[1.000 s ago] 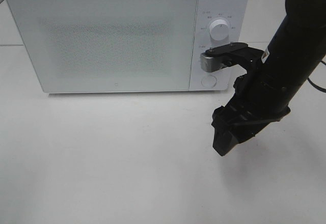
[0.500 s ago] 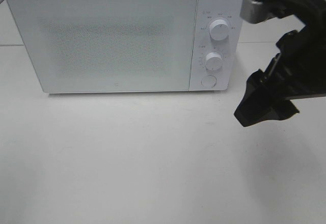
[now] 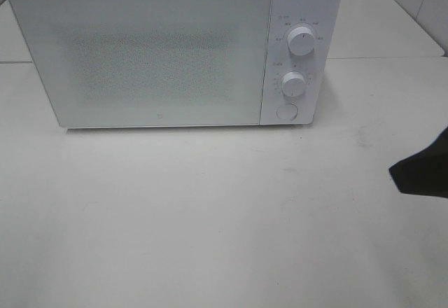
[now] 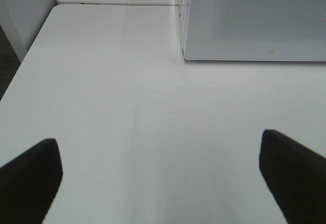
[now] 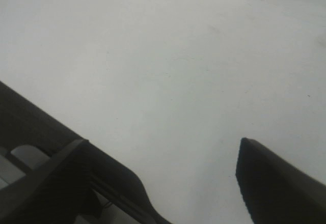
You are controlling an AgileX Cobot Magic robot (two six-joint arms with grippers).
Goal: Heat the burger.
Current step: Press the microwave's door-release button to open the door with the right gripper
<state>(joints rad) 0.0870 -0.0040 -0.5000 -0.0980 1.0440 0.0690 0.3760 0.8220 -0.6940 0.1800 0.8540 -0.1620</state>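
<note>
The burger is out of view in every frame. A white microwave (image 3: 161, 56) stands at the back of the table with its frosted door shut, and nothing shows through the door. My left gripper (image 4: 160, 175) hovers open over bare tabletop, in front of the microwave's (image 4: 254, 20) left corner, with nothing between its fingers. My right gripper (image 5: 163, 183) is open too, over bare table. In the high view only a dark tip of the right arm (image 3: 423, 171) shows, at the right edge.
The microwave's panel carries an upper knob (image 3: 302, 41), a lower knob (image 3: 293, 84) and a round button (image 3: 286, 112). A white table (image 3: 210, 217) stretches in front. A seam (image 3: 392, 58) divides it from a second tabletop behind on the right.
The right arm has drawn away from the microwave's control panel, moving right and almost out of the high view. The microwave door stays shut.
</note>
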